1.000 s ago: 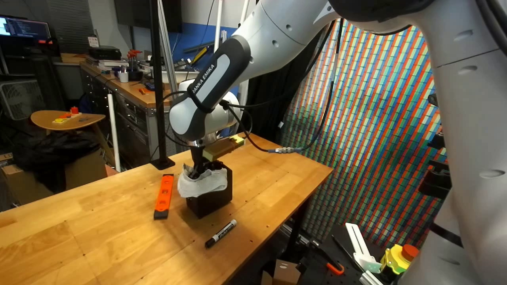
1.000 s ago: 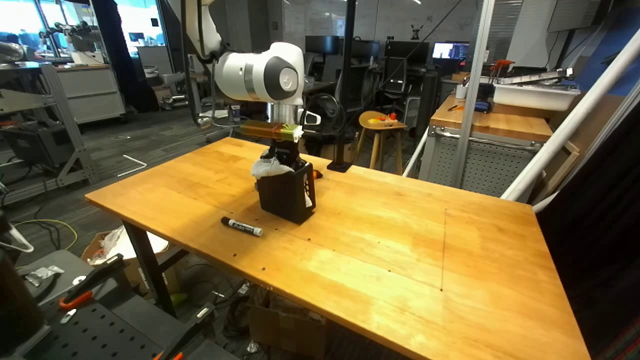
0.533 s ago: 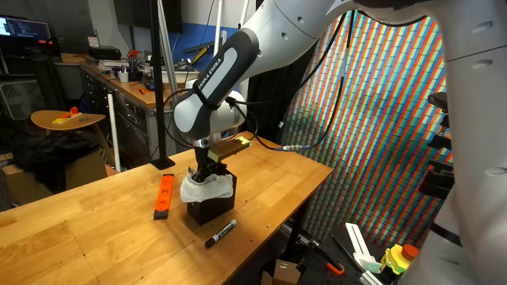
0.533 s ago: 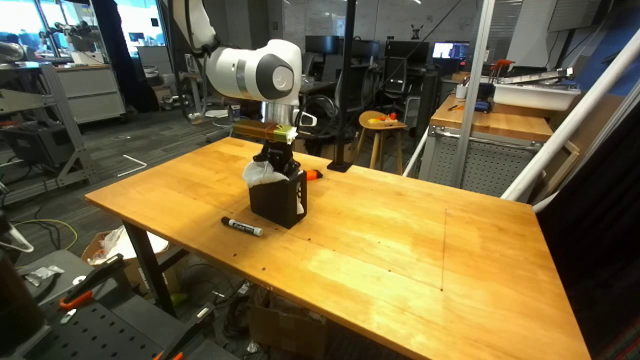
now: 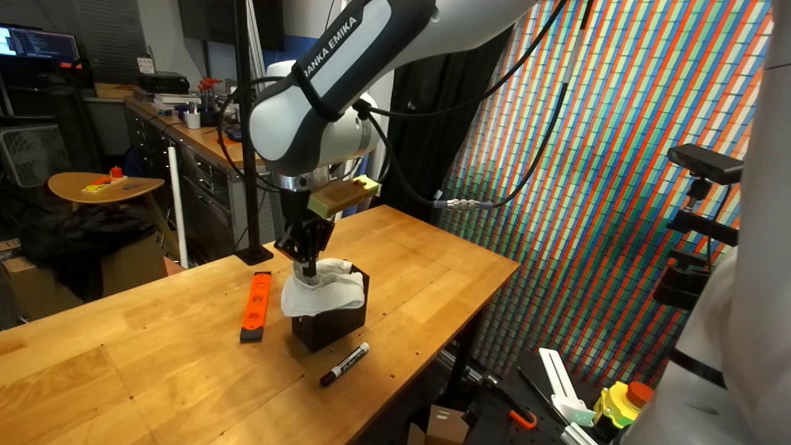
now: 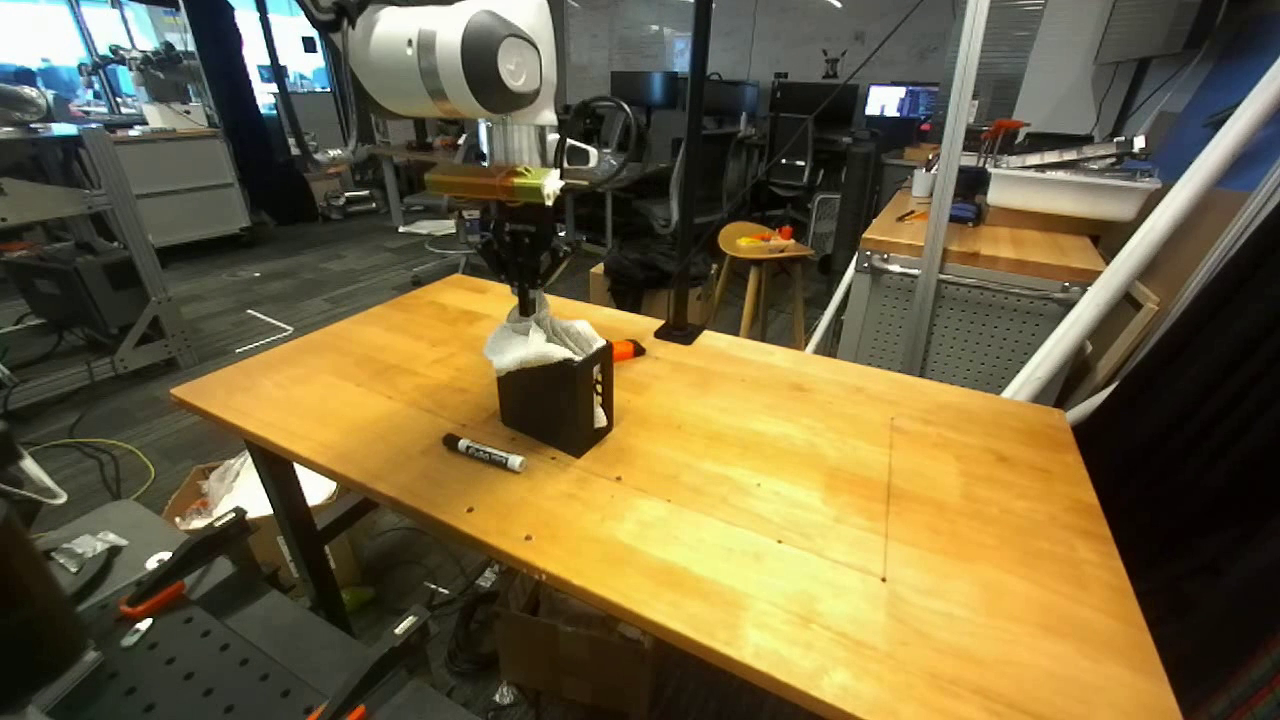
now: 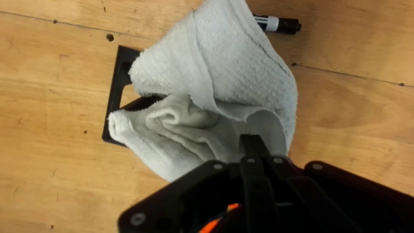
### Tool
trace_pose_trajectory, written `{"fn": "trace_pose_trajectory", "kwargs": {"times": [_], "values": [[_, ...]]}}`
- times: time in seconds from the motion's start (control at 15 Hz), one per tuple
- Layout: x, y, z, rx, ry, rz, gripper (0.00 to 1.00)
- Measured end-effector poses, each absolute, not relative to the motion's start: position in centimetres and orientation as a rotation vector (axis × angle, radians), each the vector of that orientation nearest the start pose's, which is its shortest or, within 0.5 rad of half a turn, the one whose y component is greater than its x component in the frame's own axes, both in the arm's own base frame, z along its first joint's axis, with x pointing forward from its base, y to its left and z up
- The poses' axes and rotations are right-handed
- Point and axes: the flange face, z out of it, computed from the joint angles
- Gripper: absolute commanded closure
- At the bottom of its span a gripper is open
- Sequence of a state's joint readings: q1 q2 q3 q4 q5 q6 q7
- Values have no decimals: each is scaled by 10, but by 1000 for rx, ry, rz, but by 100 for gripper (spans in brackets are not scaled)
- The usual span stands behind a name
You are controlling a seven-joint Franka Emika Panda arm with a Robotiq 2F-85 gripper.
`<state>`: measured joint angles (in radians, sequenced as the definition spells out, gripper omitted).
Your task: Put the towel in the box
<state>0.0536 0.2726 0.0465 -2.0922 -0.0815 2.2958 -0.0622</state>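
Tabletop (image 6: 800,460) | one towel (image 5: 324,296) overhanging one box (image 6: 548,405) | one gripper (image 6: 527,303) | one marker (image 5: 345,364)

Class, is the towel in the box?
Partly: the white towel hangs over the edge of the black box and shows through its side.

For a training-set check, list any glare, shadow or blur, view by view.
In an exterior view, bright windows look washed out and glare pales patches of the brown wooden tabletop; in an exterior view, the small black box shows little surface detail; in the wrist view, the black jointed gripper is mostly underexposed, and the black-and-white marker has unreadably soft lettering.
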Motion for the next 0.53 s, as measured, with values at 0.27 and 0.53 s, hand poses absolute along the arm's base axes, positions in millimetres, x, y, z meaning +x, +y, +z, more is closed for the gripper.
{"fn": "trace_pose_trajectory", "kwargs": {"times": [0.27,0.53], "values": [[562,85,318,-3176,-464,41,98],[550,113,319,-3173,-570,66,98]]}}
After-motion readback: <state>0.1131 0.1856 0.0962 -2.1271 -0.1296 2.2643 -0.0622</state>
